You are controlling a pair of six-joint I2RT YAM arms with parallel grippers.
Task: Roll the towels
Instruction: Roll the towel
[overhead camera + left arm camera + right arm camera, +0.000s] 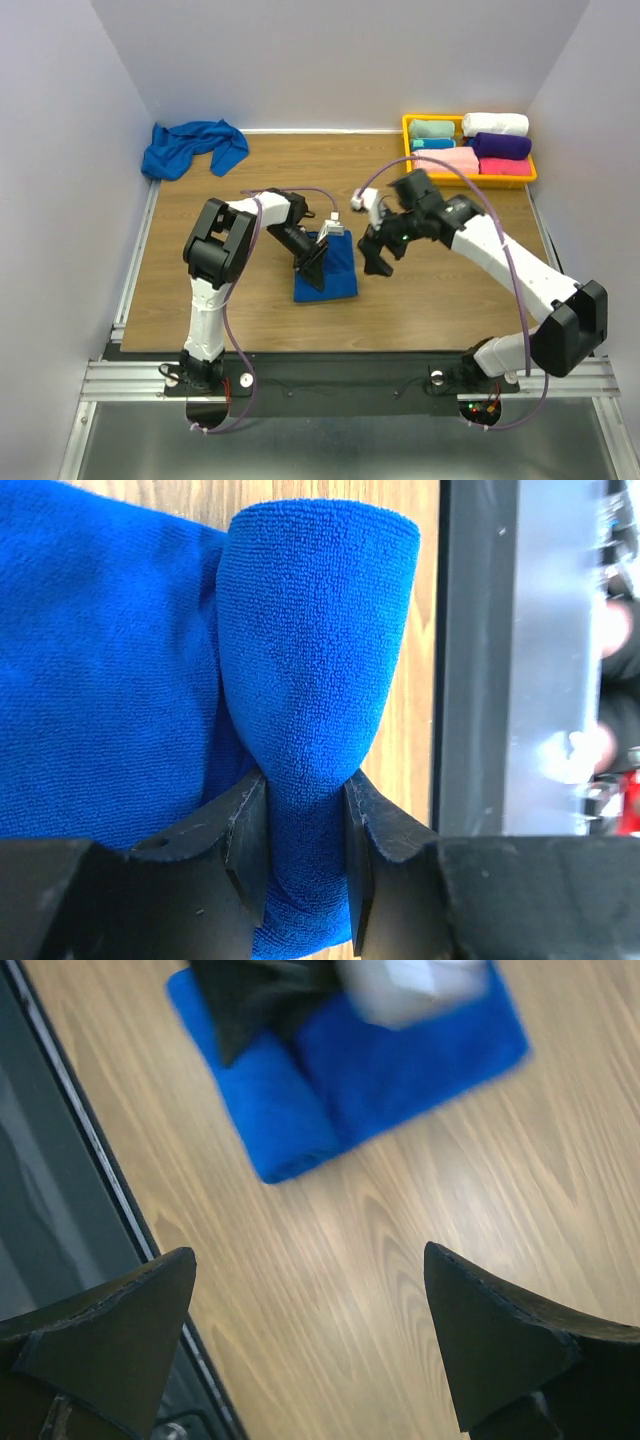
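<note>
One royal-blue towel [340, 272] lies on the wooden table in front of the arms, its near end wound into a roll [315, 630] and the rest flat [100, 660]. My left gripper [305, 850] is shut on that roll, pinching it at the middle, and stands over the towel's left side [314, 268]. The right wrist view shows the roll [275, 1110] beside the flat part [410, 1060]. My right gripper [310, 1290] is open and empty, hanging over bare wood just right of the towel [378, 256]. A second blue towel [190, 147] lies crumpled at the back left corner.
A yellow tray [408, 135] at the back right holds rolled teal, white, purple and pink towels. A metal rail [520, 680] runs along the table's near edge close to the roll. Grey walls close in the table on three sides.
</note>
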